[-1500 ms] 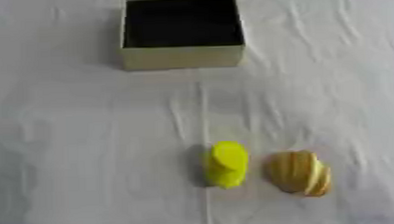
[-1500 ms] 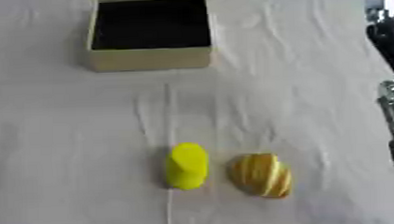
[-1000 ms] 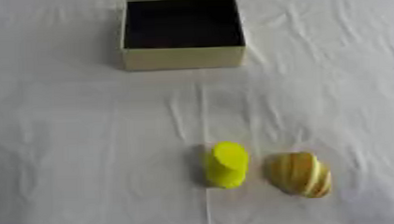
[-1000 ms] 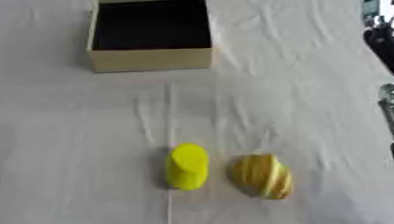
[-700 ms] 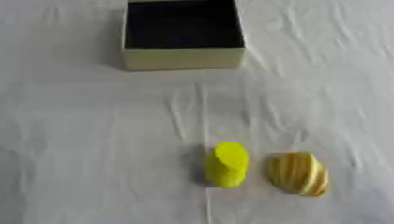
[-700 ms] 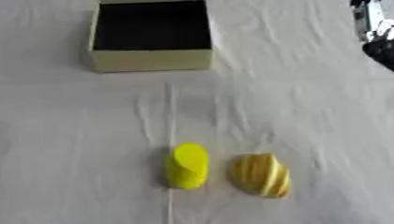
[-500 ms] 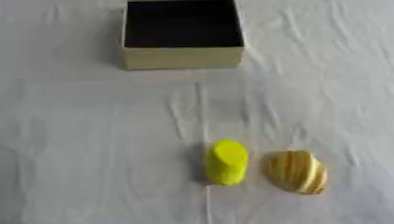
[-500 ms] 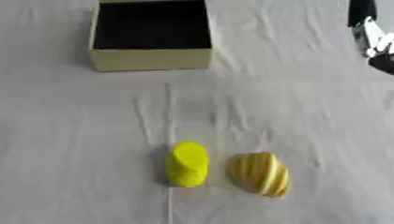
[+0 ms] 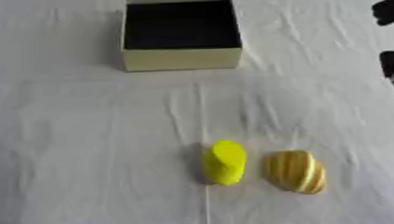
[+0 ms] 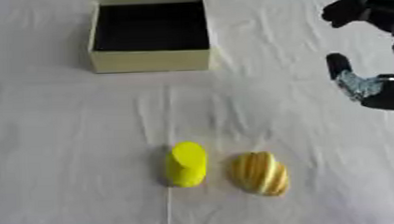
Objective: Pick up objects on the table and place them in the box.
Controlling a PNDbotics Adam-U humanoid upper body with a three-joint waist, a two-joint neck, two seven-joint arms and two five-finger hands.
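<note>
A yellow cylinder-like object (image 9: 226,161) lies on the white cloth near the front. Just to its right lies a tan oval object with yellow stripes (image 9: 296,171). The cream box (image 9: 182,65) with a dark inside stands at the far centre, its top open. My right hand (image 10: 384,92) reaches in from the right edge, above the cloth and well back from both objects. It is open, with its fingers (image 10: 357,9) spread apart from the thumb (image 10: 341,65) and nothing between them. My left hand shows in neither view.
A wrinkled white cloth (image 9: 86,136) covers the whole table. Bare cloth lies between the box and the two objects, and along the left side.
My right hand has come further in from the right edge, moving left over the cloth. The box and both objects have not moved.
</note>
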